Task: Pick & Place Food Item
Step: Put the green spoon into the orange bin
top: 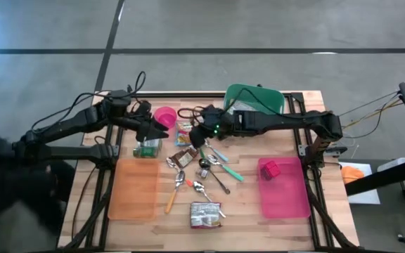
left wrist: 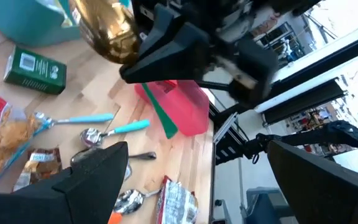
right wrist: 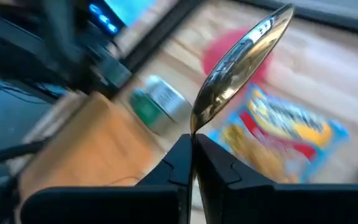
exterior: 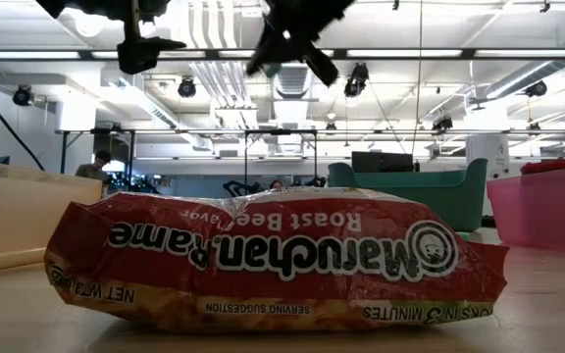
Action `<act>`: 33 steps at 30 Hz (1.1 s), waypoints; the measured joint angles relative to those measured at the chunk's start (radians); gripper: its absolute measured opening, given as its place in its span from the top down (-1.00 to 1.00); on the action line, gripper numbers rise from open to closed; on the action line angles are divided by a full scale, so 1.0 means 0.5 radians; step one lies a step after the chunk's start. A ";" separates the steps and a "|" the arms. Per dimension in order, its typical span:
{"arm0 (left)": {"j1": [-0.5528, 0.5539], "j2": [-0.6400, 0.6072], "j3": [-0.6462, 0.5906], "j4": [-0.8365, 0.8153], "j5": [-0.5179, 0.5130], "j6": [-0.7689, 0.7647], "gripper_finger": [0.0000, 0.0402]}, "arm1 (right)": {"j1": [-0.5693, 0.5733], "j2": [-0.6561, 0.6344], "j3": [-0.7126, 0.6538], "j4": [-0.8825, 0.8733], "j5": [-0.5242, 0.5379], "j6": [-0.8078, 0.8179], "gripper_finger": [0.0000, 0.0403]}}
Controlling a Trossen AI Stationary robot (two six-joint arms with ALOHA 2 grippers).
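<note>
The right end effector (right wrist: pixel 191 146) is clamped on a spoon (right wrist: pixel 238 65) held aloft over the counter (top: pixel 248 204); the orange tray (top: pixel 133 190) lies leftward, nearer the open left end effector (top: pixel 162 128).

An open-plan lab: exposed ceiling ducts (exterior: pixel 233 39), fluorescent strips, desks behind the table.

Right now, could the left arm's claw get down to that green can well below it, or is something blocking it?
Probably yes. The left claw is open well above the green can, and nothing lies between them. The right claw, shut on a gold spoon, is close by but off to the side.
</note>
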 joint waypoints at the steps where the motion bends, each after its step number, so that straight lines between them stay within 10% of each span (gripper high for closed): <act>1: -0.008 0.000 0.000 0.010 -0.024 0.020 -0.95 | -0.002 0.000 0.021 0.014 0.001 -0.036 0.96; 33: -0.254 0.360 -0.002 0.934 -0.172 0.239 -0.90 | -0.038 0.000 0.391 0.504 -0.236 -0.276 0.96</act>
